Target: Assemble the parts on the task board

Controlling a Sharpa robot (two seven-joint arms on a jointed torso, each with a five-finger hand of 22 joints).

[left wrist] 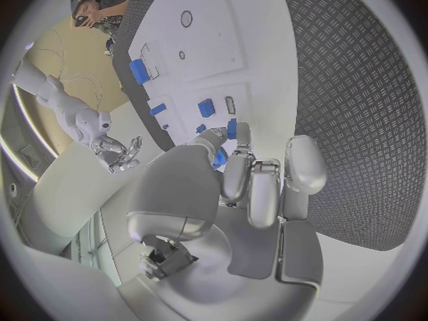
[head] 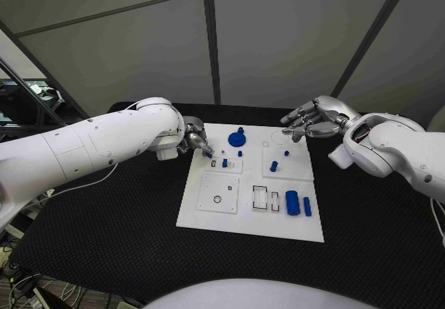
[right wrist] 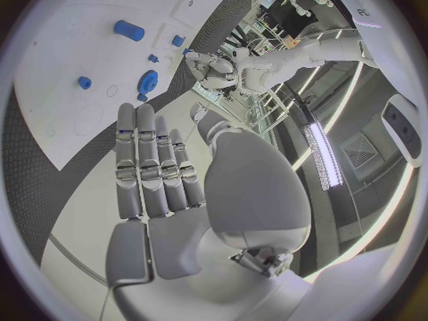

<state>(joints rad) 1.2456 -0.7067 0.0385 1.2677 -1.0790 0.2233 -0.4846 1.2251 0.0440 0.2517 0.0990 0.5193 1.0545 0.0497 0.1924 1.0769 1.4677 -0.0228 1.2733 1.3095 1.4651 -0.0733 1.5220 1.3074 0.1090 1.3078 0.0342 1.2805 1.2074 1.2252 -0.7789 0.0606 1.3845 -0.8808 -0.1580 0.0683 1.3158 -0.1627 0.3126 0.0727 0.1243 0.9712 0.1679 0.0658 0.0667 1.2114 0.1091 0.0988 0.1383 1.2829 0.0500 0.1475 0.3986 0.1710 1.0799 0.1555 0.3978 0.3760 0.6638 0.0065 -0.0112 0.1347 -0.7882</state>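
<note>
While the left robot hand (head: 195,140) pinched a small blue part (head: 207,152) at the task board's (head: 250,225) left edge, part's axis unclear, right robot hand (head: 310,121) hovered empty, fingers apart.

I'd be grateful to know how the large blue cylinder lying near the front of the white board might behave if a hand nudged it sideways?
The large blue cylinder lies on its side on the flat white task board, so it would probably roll rather than slide. It looks like smooth, rigid plastic, likely light and somewhat slippery. The thinner blue rod beside it might get bumped.
</note>
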